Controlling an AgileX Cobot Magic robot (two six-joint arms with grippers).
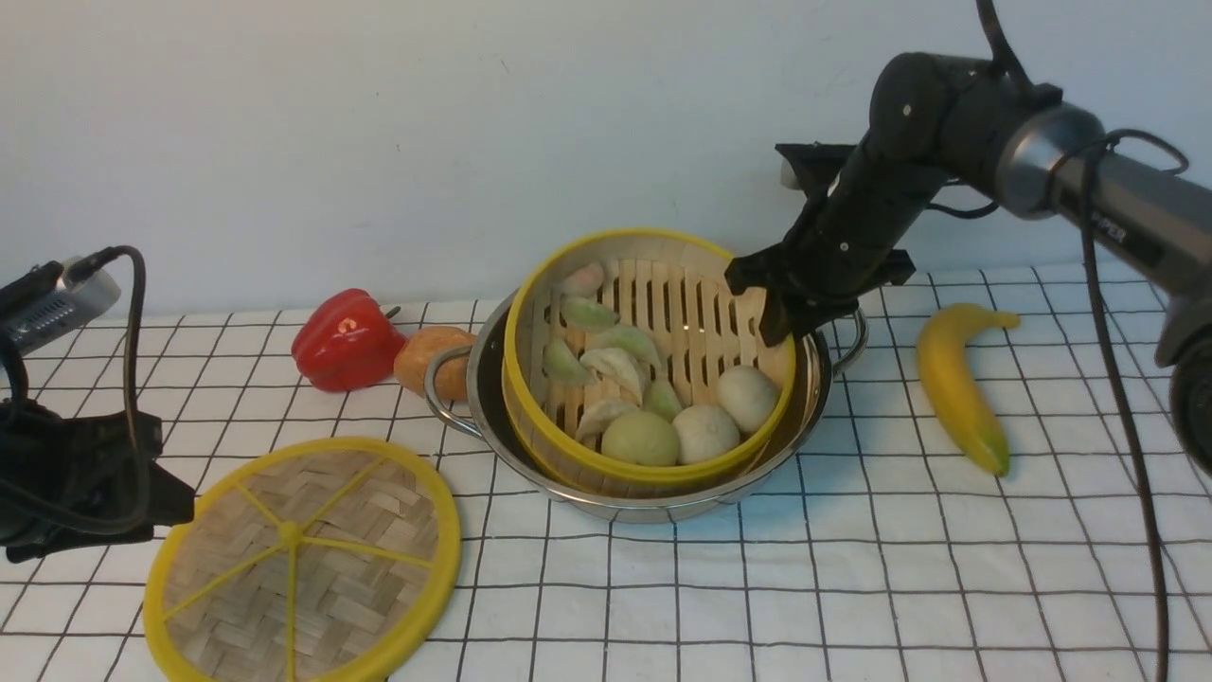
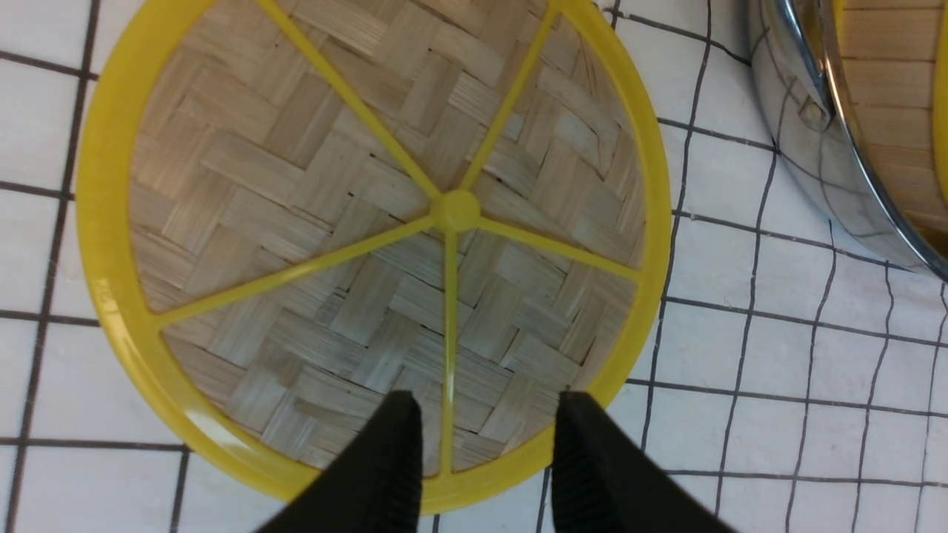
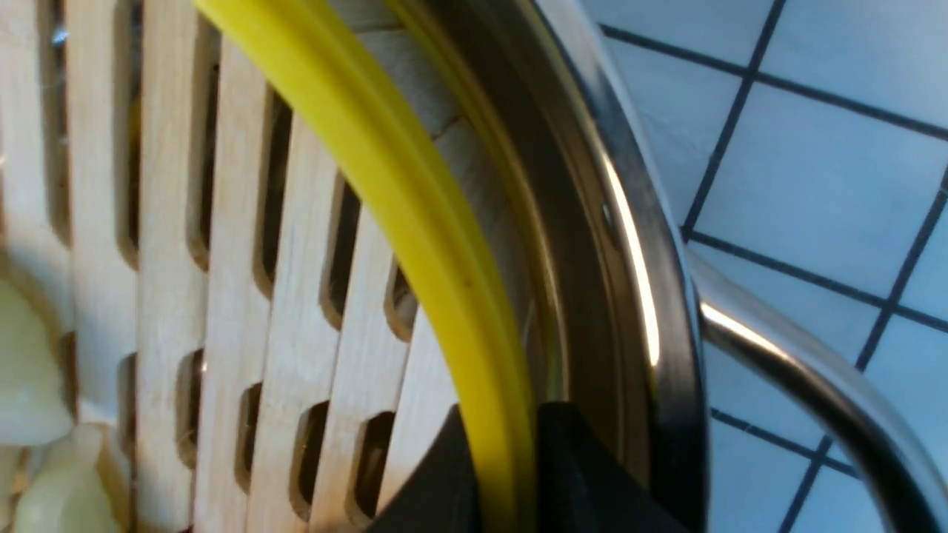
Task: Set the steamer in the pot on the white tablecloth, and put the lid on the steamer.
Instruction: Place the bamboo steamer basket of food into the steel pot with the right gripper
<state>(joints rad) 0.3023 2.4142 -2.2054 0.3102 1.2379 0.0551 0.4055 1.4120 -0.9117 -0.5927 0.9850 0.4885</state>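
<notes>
In the foreground of the front view, the lid [image 1: 369, 559] lies flat on the worktop [image 1: 909, 606], left of the pot [image 1: 653, 511]. The left gripper [image 2: 485, 414] is released; the left wrist view shows its separated fingertips over the lid's rim, a spacing obscured in the front view. That wrist view also shows cloth between lid and pot.

Farther back, the steamer [image 1: 668, 350] sits tilted within the pot, its yellow rim above the metal edge, with dumplings [image 1: 611, 369] and buns [image 1: 705, 434] gathered toward its near side. The right gripper [image 3: 503, 422] has its fingertips on either side of the steamer's rim, as the right wrist view shows; whether they clench it cannot be told. A narrow gap separates this rim from the pot wall there.

The banana [image 1: 961, 388] lies right of the pot, across open cloth. Behind the lid, the potato [image 1: 436, 362] adjoins the pot's left handle [image 1: 440, 398], beside the red pepper [image 1: 347, 341].
</notes>
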